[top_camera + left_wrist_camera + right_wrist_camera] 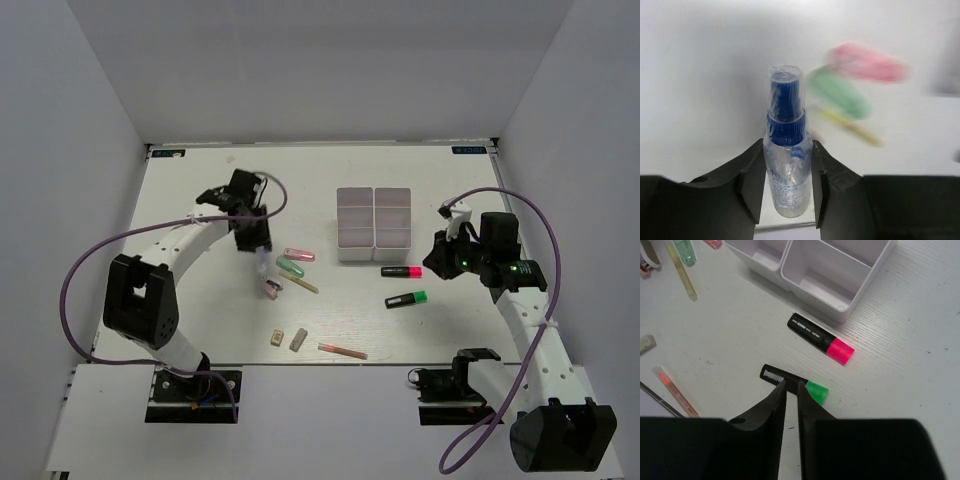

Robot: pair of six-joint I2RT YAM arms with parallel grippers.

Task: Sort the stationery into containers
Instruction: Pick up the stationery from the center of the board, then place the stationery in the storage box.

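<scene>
Our left fingers (752,185) clamp a clear spray bottle (786,165) with a blue nozzle; its label print is unreadable. Our right fingers (777,405) are nearly closed, empty, above the green-capped highlighter (812,389) near the white box (840,275).

Robot lab test cell, plain white walls (70,120), white table (200,190), two bolted arms (185,240)

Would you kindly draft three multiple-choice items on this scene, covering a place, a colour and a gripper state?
1. Where does the pink-capped highlighter lie?
A. inside a compartment
B. on the table beside the white organiser
C. in the right gripper

2. What colour is the spray bottle's nozzle?
A. blue
B. red
C. yellow

3. What is the left gripper doing?
A. hanging open, holding nothing
B. shut on a pen
C. shut on the spray bottle

Key: 1 B, it rests on bare tabletop just outside the organiser's wall. 2 A, blue shows through the clear cap. 3 C, both fingers press the bottle's sides.
</scene>
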